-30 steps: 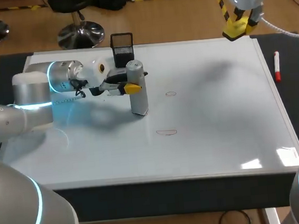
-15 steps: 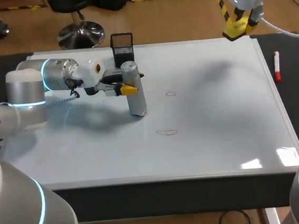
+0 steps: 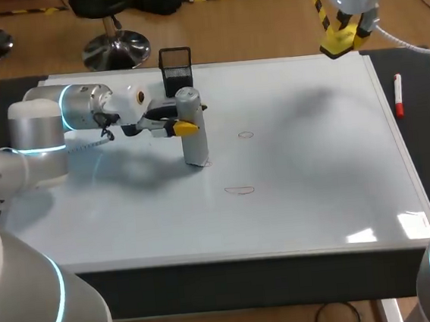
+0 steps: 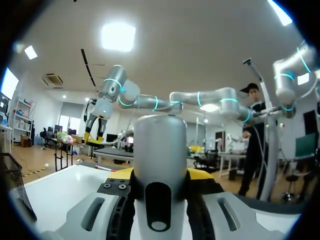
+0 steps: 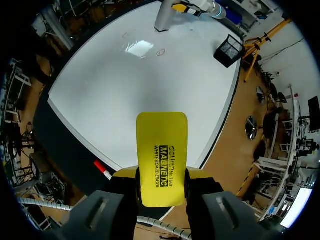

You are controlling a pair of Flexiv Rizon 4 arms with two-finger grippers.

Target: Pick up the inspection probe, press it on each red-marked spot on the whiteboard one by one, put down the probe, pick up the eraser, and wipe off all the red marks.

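Clamped the tall grey cylindrical inspection probe (image 3: 195, 149) from both sides in the left gripper (image 3: 188, 125), yellow tips pressed against its body. Stood upright with its foot at or on the large white whiteboard (image 3: 317, 197), just in front of the black wire-mesh basket (image 3: 175, 64) and on a third red mark, to the left of the other two: the small red oval (image 3: 245, 135) and the longer red loop (image 3: 239, 190) nearer the front edge. Looked unwiped, all of them. Pinched the flat yellow eraser (image 5: 161, 150) between the fingers of the right gripper (image 5: 161, 176), high over the board's far right corner, not far from the red-and-white marker pen (image 3: 399, 105) lying on the dark mat (image 3: 429, 125). Judged as the start of lifting the probe away, with the eraser already in hand. Called next for keeping the left fingers closed and lifting the probe clear to the back left, then for lowering the eraser flat onto the oval.
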